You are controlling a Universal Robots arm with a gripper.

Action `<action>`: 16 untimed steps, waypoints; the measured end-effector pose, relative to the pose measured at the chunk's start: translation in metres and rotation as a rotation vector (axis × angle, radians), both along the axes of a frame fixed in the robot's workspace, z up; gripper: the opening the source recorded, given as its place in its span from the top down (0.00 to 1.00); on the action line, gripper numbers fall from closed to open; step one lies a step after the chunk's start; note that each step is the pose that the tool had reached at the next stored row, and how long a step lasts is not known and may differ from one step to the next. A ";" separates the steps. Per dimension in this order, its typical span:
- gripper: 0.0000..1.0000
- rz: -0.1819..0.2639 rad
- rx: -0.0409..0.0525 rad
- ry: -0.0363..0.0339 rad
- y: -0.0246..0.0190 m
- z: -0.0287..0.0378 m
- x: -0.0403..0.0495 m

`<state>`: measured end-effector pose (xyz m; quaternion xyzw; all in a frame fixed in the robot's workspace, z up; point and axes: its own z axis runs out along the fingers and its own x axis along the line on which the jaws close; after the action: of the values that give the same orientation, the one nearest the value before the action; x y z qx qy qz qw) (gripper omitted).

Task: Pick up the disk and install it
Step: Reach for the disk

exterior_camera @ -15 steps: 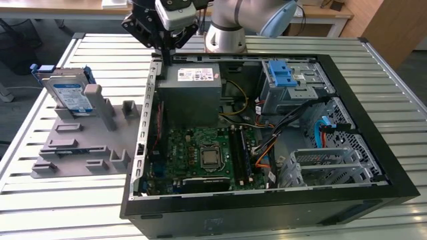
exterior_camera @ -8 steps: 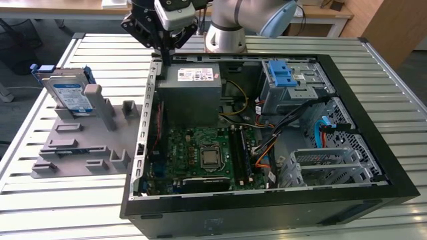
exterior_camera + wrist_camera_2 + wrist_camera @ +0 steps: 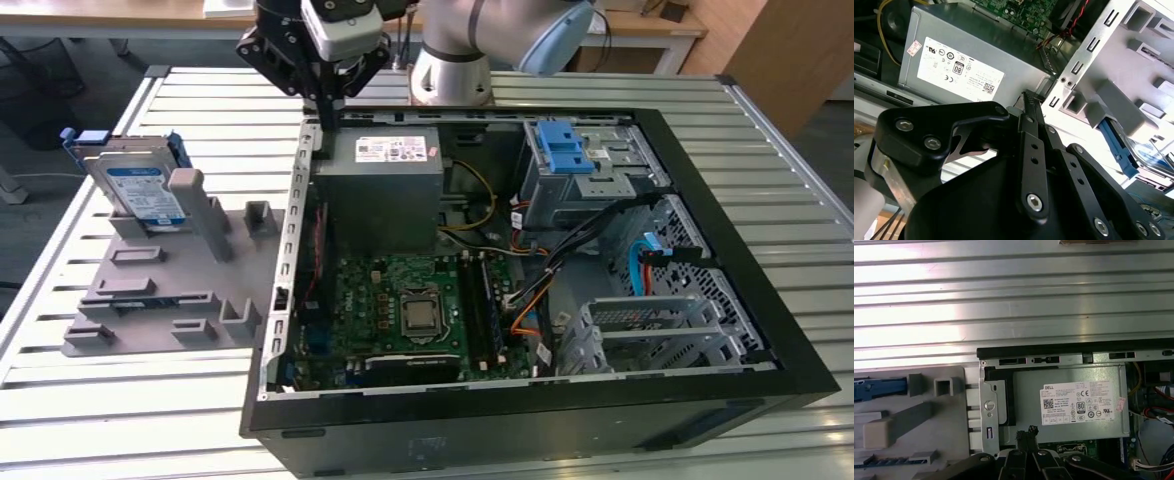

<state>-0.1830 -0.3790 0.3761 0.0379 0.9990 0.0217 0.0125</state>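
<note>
The disk [image 3: 143,190], a silver drive with a white-and-blue label in a blue carrier frame, stands upright in a slot of the grey fixture [image 3: 160,290] at the exterior view's left. Its blue frame also shows in the second wrist view as the disk [image 3: 1146,155] and in the first wrist view as the disk [image 3: 876,388]. My gripper [image 3: 324,112] hangs over the far left corner of the open computer case [image 3: 534,400], beside the grey power supply [image 3: 380,195]. Its black fingers [image 3: 1030,107] lie together with nothing between them; the gripper [image 3: 1027,433] points at the power supply's edge.
The case holds a green motherboard [image 3: 407,310], cable bundles [image 3: 587,250], a blue latch on a drive bay [image 3: 567,150] and a metal drive cage [image 3: 654,330]. All of it rests on a slatted metal table [image 3: 561,85]. The arm's base [image 3: 447,70] stands behind the case.
</note>
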 end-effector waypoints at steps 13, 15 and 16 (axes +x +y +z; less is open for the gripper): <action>0.89 0.000 -0.0001 0.0001 0.0015 -0.0005 -0.0084; 0.89 0.000 -0.0001 0.0001 0.0015 -0.0005 -0.0084; 0.89 0.000 -0.0001 0.0001 0.0015 -0.0005 -0.0084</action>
<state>-0.1914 -0.3774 0.3757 0.0379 0.9990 0.0217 0.0124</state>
